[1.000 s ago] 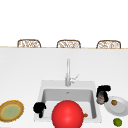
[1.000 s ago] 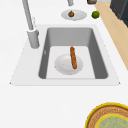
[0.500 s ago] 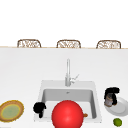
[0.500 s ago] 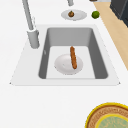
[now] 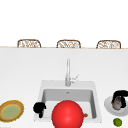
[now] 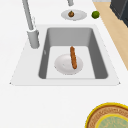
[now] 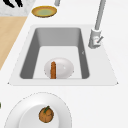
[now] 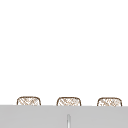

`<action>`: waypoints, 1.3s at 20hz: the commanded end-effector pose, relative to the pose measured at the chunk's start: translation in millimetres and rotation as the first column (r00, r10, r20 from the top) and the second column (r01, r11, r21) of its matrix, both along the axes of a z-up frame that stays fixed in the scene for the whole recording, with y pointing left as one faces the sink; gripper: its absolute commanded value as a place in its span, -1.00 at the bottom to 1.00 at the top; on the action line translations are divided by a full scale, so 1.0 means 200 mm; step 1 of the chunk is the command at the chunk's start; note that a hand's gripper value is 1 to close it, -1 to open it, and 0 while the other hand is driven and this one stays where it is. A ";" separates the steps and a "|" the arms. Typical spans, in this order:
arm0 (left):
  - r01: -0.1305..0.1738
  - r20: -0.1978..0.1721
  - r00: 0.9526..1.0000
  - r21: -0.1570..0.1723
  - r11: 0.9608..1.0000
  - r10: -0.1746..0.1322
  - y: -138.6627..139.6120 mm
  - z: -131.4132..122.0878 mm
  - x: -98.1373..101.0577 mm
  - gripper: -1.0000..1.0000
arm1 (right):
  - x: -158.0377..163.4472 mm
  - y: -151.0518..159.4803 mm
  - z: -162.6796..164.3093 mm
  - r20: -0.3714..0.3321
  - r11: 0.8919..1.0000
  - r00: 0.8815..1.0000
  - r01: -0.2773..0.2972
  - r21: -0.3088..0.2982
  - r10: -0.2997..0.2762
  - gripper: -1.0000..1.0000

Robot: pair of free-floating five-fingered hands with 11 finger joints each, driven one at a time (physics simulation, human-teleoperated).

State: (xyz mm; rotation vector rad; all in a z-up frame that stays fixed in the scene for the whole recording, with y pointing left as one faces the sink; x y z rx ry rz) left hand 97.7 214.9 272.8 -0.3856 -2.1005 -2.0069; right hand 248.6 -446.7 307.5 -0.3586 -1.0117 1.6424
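Red ball (image 5: 67, 114), green lime (image 5: 117, 122), yellow-rimmed green plate (image 5: 11, 110).

Matt grey metal sink (image 6: 100, 53), glossy white plate (image 6: 65, 68), smooth white counter (image 6: 50, 105)

Faucet (image 5: 67, 72), lime (image 5: 117, 122), yellow-rimmed plate (image 5: 11, 110), three chairs (image 5: 68, 44)

The front view faces the sink (image 5: 67, 100) head-on from the counter's near edge, and the upper view looks higher, sharing the faucet (image 8: 68, 120) tip and chairs (image 8: 68, 101). Both side views look steeply down along the basin from opposite ends, close in, sharing the sausage (image 6: 73, 57).
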 end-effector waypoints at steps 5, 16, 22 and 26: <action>0.000 0.000 1.000 0.000 1.000 0.000 0.00 0.00 0.00 0.00 | -0.16 -0.23 -0.06 -0.045 1.000 0.999 0.001 0.024 0.000 1.00; 0.000 0.000 1.000 0.000 1.000 0.000 0.00 0.00 0.00 0.00 | -0.29 -0.41 -0.34 0.025 0.997 0.997 0.078 0.014 -0.078 1.00; 0.000 0.000 1.000 0.000 1.000 0.000 0.00 0.00 0.00 0.00 | -0.20 -0.40 -0.57 -0.011 0.993 0.993 0.119 0.008 -0.119 1.00; 0.000 0.000 1.000 0.000 1.000 0.000 0.00 0.00 0.00 0.00 | -0.23 -0.41 -0.68 0.062 0.983 0.983 0.175 -0.047 -0.172 1.00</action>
